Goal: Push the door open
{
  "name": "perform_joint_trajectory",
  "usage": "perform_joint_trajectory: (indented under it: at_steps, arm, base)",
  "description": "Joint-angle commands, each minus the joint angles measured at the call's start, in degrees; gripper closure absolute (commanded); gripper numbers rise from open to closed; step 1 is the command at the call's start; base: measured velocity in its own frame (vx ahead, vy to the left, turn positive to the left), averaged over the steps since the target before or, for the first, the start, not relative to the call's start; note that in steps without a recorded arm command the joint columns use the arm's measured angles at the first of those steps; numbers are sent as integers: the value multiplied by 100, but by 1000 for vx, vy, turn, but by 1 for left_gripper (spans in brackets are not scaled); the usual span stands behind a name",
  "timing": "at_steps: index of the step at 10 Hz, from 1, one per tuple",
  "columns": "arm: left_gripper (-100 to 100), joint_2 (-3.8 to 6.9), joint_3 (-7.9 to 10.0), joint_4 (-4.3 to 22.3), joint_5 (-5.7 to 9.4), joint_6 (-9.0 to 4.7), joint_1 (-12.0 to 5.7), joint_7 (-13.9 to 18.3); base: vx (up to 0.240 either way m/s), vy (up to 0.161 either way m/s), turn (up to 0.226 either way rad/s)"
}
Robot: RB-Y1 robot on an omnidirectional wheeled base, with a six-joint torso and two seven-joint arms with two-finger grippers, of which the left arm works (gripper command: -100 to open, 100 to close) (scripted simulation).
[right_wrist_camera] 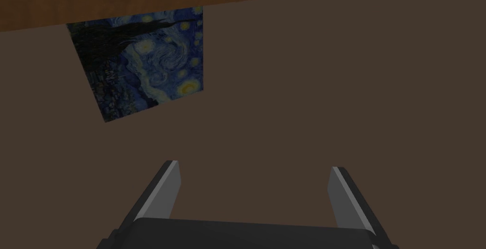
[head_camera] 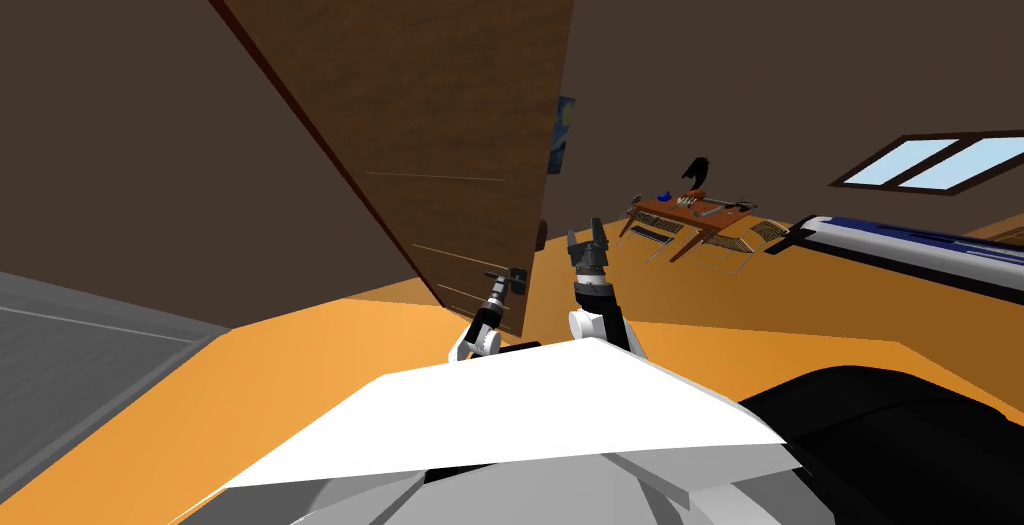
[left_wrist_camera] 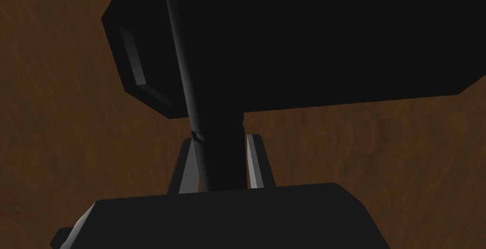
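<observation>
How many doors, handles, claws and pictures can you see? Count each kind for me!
Doors: 1, the brown door
Handles: 1, the dark handle
Claws: 2, the left claw and the right claw
Pictures: 1, the blue starry picture
Total: 5

Head camera high, steeply down; both wrist cameras near the same wooden door (head_camera: pixel 420 99), left closest.

Door (head_camera: pixel 420 99) top cut off, painting (head_camera: pixel 561 134) half behind it, desk (head_camera: pixel 672 212) items indistinct
</observation>
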Motion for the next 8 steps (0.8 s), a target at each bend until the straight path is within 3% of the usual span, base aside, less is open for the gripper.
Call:
perform_joint_trajectory:
  at_steps: [1,2,3,4,6,8]
  arm:
    - [100,10,15,1,0,-1,3,-4]
    - [100,10,15,1,0,-1,3,-4]
    - [100,146,99,7,17,2,-3,-5]
    - [100,203,164,7,28,0,-10,-8]
    - [100,249,279,8,48,-3,-23,-15]
    - [100,210,442,10,76,-8,-40,-23]
  base:
    - [-9,4,4]
    - [0,0,0]
    - [68,-101,55]
    - [102,-157,91]
    - [109,-161,87]
    - [173,-200,96]
